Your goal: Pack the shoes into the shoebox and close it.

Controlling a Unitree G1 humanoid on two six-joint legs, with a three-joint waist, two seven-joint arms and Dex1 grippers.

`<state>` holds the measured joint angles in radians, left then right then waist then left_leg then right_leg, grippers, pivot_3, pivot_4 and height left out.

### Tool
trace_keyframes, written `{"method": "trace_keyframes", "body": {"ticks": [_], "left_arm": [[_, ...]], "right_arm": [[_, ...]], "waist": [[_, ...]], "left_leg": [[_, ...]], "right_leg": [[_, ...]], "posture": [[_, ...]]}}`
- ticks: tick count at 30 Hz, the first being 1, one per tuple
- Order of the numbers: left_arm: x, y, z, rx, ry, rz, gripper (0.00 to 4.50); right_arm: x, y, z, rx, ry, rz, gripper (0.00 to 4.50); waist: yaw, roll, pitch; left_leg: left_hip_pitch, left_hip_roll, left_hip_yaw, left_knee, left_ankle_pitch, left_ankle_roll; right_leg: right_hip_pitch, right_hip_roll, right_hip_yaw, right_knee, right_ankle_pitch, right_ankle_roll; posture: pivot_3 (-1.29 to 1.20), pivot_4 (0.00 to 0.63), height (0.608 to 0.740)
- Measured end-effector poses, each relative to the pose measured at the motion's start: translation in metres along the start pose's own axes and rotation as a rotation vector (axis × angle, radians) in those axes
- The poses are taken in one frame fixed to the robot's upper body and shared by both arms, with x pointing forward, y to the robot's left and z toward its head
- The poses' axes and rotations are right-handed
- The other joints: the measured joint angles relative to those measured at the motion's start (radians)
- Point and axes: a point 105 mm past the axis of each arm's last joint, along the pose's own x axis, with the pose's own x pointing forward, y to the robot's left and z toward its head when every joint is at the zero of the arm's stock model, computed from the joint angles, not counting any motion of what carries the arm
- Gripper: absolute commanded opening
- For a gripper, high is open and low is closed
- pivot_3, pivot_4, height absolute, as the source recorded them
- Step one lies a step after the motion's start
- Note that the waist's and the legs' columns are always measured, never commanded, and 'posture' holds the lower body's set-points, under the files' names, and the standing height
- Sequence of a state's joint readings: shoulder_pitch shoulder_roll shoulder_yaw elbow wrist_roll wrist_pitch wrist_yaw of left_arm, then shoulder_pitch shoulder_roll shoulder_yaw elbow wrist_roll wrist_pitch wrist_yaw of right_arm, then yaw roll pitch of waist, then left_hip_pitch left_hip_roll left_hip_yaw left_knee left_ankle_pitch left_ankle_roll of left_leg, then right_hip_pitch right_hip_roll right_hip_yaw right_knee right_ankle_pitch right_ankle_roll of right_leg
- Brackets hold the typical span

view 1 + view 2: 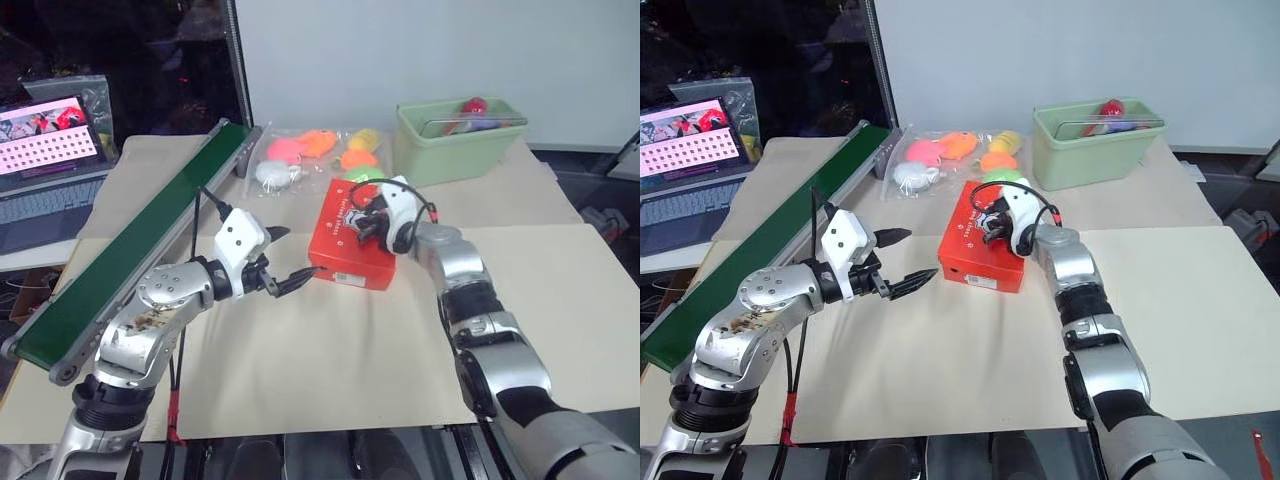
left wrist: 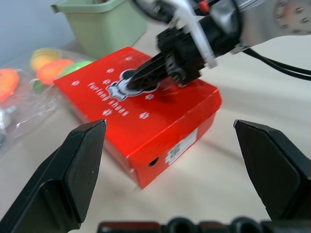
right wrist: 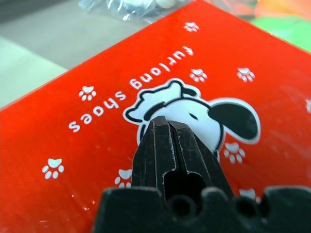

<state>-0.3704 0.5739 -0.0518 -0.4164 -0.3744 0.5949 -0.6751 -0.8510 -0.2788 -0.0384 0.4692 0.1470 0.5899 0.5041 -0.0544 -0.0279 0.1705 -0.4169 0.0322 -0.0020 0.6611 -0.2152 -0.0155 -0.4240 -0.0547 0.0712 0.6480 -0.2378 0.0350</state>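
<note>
Left gripper (image 1: 281, 259) spread wide, hovering near shoebox's 8 o'clock corner, apart from it; orange-red shoebox (image 1: 335, 248) lid down, mid-table; right gripper (image 1: 362, 222) fingers pressed together, tips on lid's dog logo (image 3: 204, 114); green bin (image 1: 455, 145) at 1 o'clock.

Orange-red shoebox (image 1: 345, 240) — lid closed, dog logo on top, flat on table

One red shoebox (image 1: 345, 238), one green bin (image 1: 455, 140), one laptop (image 1: 45, 165), one long green belt (image 1: 140, 235), two grippers (image 1: 283, 260) (image 1: 365, 222).
</note>
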Motion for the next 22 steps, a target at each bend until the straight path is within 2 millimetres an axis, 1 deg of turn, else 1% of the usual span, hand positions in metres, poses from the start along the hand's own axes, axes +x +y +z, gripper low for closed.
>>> {"method": "trace_keyframes", "body": {"ticks": [2,3,4,5,7,9,12,15,19,22], "left_arm": [[-0.001,0.001,-0.001,0.002,0.000,0.010,4.50],[-0.002,0.003,-0.002,0.001,0.003,0.023,4.50],[-0.003,0.004,-0.004,0.000,0.007,0.029,4.50],[-0.002,0.004,-0.005,-0.001,0.008,0.034,4.50],[-0.001,0.005,-0.006,-0.007,0.002,0.041,4.50],[0.000,0.004,-0.006,-0.016,-0.008,0.042,4.50],[0.003,0.008,-0.010,-0.035,-0.006,0.073,4.50],[0.004,0.014,-0.013,-0.054,-0.004,0.109,4.50],[0.005,0.026,-0.010,-0.069,-0.027,0.167,4.50],[0.004,0.030,-0.007,-0.065,-0.041,0.201,4.50]], "right_arm": [[-0.017,-0.014,0.007,0.021,-0.024,-0.040,0.02],[-0.031,-0.023,0.011,0.020,-0.040,-0.070,0.02],[-0.038,-0.027,0.014,0.021,-0.049,-0.085,0.02],[-0.048,-0.032,0.013,0.019,-0.051,-0.110,0.02],[-0.058,-0.036,0.010,0.020,-0.042,-0.135,0.02],[-0.066,-0.041,0.001,0.021,-0.019,-0.170,0.02],[-0.073,-0.046,-0.011,0.023,0.009,-0.211,0.02],[-0.075,-0.048,-0.018,0.002,0.034,-0.243,0.02],[-0.075,-0.044,-0.021,-0.021,0.042,-0.252,0.02],[-0.076,-0.044,-0.021,-0.032,0.042,-0.268,0.02]], "waist": [[0.009,0.000,0.000],[0.014,0.000,0.000],[0.014,0.000,0.000],[0.014,0.000,0.000],[0.013,0.000,0.000],[0.009,0.000,0.000],[0.006,0.000,0.000],[0.009,0.000,0.000],[0.011,0.000,0.000],[0.011,0.000,0.000]], "left_leg": [[-0.001,0.000,0.000,0.000,0.000,0.000],[-0.001,0.000,0.000,0.000,0.000,0.000],[-0.001,-0.001,0.000,0.000,0.000,0.000],[0.000,-0.001,0.000,0.000,0.000,0.000],[0.001,-0.001,0.000,0.000,0.000,0.000],[0.001,0.000,0.001,0.000,0.000,0.000],[0.001,0.000,0.001,0.000,0.000,0.000],[0.001,0.000,0.001,0.000,0.000,0.000],[0.001,0.000,0.001,0.000,0.000,0.000],[0.001,-0.001,0.001,0.000,0.000,0.000]], "right_leg": [[0.000,-0.001,0.000,0.000,0.000,0.000],[0.000,-0.001,-0.001,-0.001,0.000,0.000],[0.000,-0.001,-0.001,-0.001,0.000,0.000],[0.000,-0.001,-0.001,-0.002,0.000,0.000],[0.001,0.000,-0.001,-0.002,0.000,0.000],[0.001,0.000,0.000,-0.001,0.000,0.000],[0.001,0.000,0.001,-0.002,0.000,0.000],[0.001,0.000,0.001,-0.002,0.000,0.000],[0.001,0.000,0.001,-0.002,0.000,0.000],[0.001,0.000,0.001,-0.002,0.000,0.000]], "posture": [[0.00,0.150,0.729],[0.00,0.150,0.729],[0.00,0.150,0.729],[0.00,0.150,0.729],[0.00,0.150,0.729],[0.00,0.150,0.729],[0.00,0.150,0.729],[0.00,0.150,0.729],[0.00,0.150,0.729],[0.00,0.150,0.729]]}}
